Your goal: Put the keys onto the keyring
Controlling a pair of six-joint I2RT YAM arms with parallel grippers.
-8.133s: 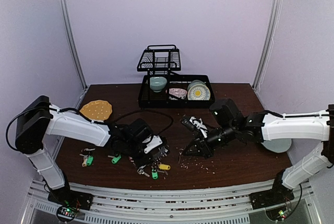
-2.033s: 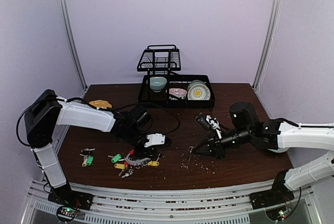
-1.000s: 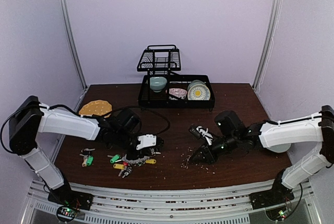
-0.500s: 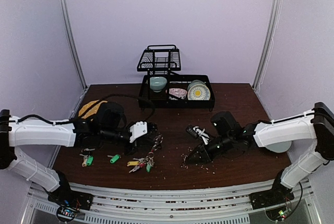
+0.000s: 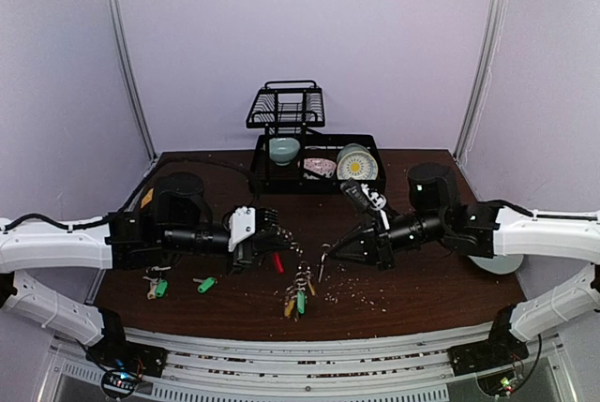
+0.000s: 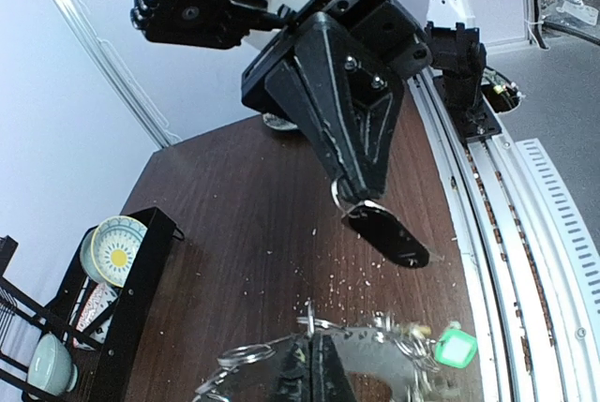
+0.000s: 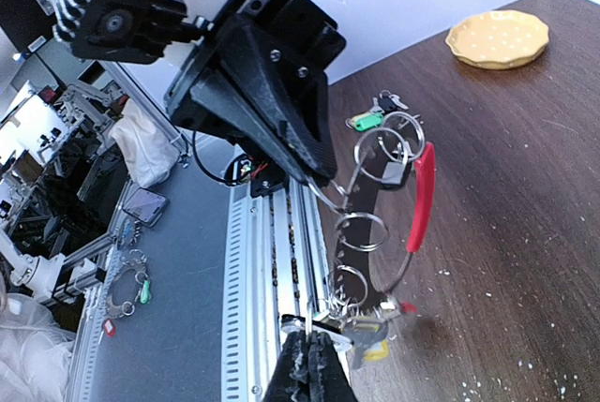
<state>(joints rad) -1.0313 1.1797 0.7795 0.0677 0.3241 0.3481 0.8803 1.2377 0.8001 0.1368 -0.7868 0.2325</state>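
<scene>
The left wrist view shows the dark-tagged key (image 6: 389,236) pinched in the right hand (image 6: 350,193). The left hand (image 6: 309,353) clamps the keyring (image 7: 422,198). A dish rack (image 5: 314,175) stands at twelve o'clock.

The keyring (image 5: 278,261), a metal ring with a red-sheathed arc, hangs clear of the table (image 5: 422,299) from the left gripper (image 5: 273,250), its cluster of silver keys (image 5: 300,288) with green and yellow tags dangling below. Just beside it, the right gripper (image 5: 325,254) pinches a dark-tagged key (image 6: 386,235) by its small ring. Two green-tagged keys (image 5: 159,286) lie on the table, well off to the left
</scene>
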